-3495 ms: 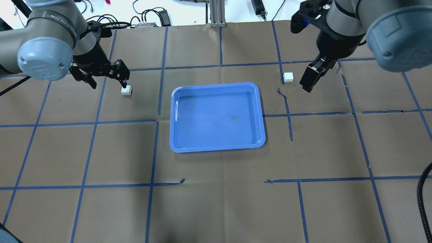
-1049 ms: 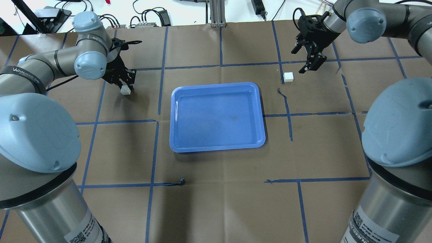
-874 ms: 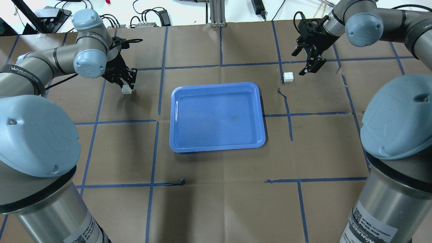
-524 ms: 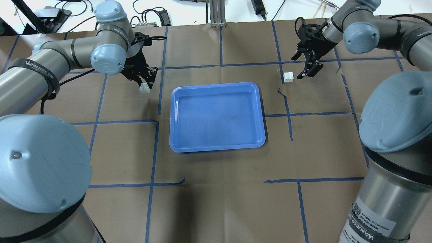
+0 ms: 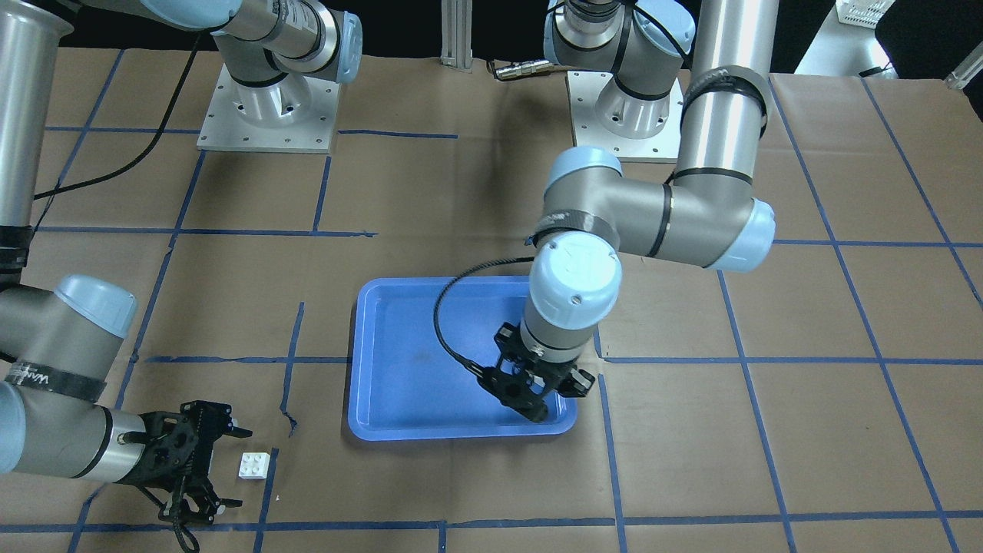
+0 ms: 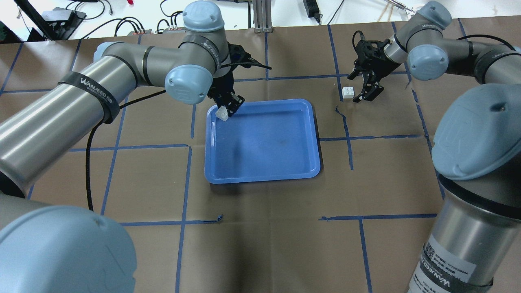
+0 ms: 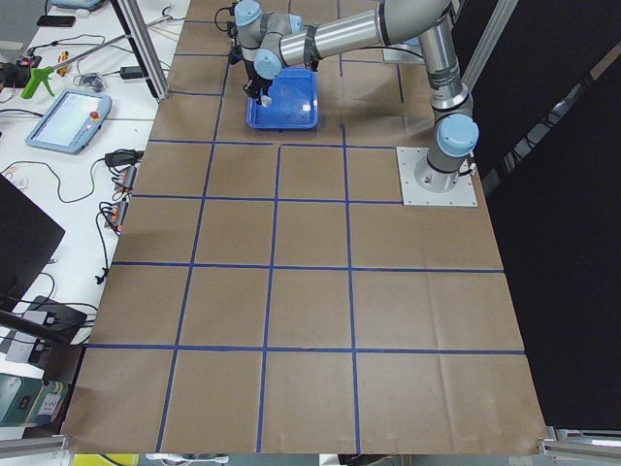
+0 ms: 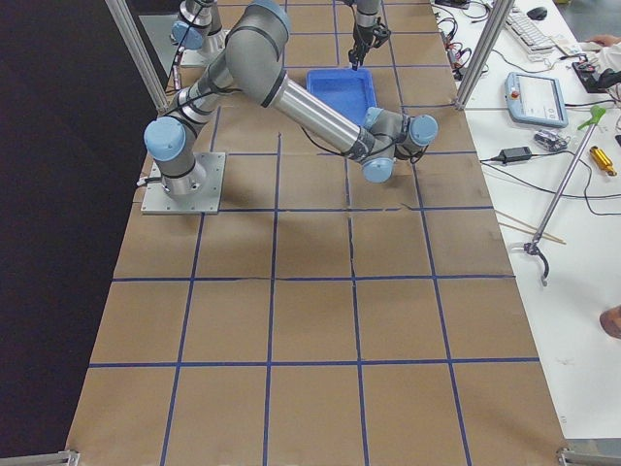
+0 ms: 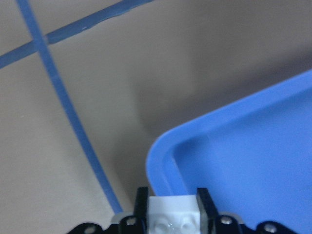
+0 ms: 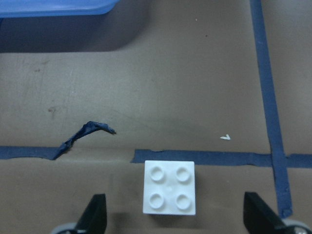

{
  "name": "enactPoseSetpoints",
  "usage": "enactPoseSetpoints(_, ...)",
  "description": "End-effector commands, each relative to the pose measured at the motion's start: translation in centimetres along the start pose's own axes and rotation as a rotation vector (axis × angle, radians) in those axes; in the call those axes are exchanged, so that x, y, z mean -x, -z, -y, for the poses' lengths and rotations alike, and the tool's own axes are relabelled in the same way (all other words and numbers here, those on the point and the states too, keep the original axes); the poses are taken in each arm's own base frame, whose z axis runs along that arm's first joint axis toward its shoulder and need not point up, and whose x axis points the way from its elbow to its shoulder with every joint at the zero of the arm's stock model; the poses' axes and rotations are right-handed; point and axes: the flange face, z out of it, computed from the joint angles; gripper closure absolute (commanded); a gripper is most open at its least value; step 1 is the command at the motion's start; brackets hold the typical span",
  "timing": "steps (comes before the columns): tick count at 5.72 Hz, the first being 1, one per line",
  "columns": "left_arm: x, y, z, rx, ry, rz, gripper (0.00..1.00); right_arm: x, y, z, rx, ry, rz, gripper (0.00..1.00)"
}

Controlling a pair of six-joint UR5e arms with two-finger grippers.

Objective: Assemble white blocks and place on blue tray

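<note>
The blue tray [image 6: 264, 158] lies at mid-table and also shows in the front view [image 5: 415, 361]. My left gripper [image 6: 226, 109] is shut on a white block [image 6: 222, 114] and holds it just above the tray's far left corner. The left wrist view shows that block [image 9: 173, 217] between the fingers, over the tray's rim [image 9: 161, 151]. In the front view the left gripper [image 5: 532, 405] hides its block. The second white block [image 6: 347, 92] lies studs up on the paper right of the tray. My right gripper [image 6: 367, 93] is open beside it, not touching. The right wrist view shows the block [image 10: 170, 187] in line with the open fingers [image 10: 95, 214].
Blue tape lines cross the brown paper, with a torn curl of tape [image 6: 340, 112] near the second block. Cables and power units [image 6: 179, 22] and a metal post [image 6: 260, 16] stand at the far edge. The arm bases [image 5: 269, 115] are bolted at the robot's side.
My left gripper took hold of the left block, lifted it and carried it right to the tray's far left corner. My right gripper edged closer to the other block, staying open.
</note>
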Motion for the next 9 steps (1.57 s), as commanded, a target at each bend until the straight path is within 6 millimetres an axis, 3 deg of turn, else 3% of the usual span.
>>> enactPoseSetpoints(1, -6.6, -2.0, 1.0, 0.005, -0.465, 0.016, 0.80, 0.2, 0.2, 0.1, 0.001, 0.000, -0.005, 0.05)
enactPoseSetpoints(2, -6.2, -4.2, 2.2, -0.021, -0.573, 0.038, 0.80, 0.2, 0.3, 0.2, 0.001, -0.002, -0.005, 0.14)
enactPoseSetpoints(3, -6.2, -5.0, 2.0, -0.019, -0.721, 0.028, 0.81, 0.2, 0.2, 0.1, 0.001, -0.001, -0.004, 0.23)
enactPoseSetpoints(4, -6.3, -5.7, 1.8, -0.012, -0.752, 0.022, 0.81, 0.1, 0.2, 0.1, 0.003, -0.003, -0.005, 0.34)
enactPoseSetpoints(5, -6.7, -5.4, 1.1, -0.003, -0.774, 0.013, 0.82, 0.1, 0.4, 0.2, 0.005, -0.002, -0.007, 0.47)
enactPoseSetpoints(6, -7.5, -7.4, -0.6, 0.031, -0.779, -0.009, 0.81, 0.1, 0.5, 0.2, 0.007, -0.003, -0.008, 0.58)
enactPoseSetpoints(9, -7.3, -7.9, -0.1, 0.000, -0.766, 0.023, 0.78, -0.4, 1.4, 0.5, 0.010, -0.027, -0.024, 0.72)
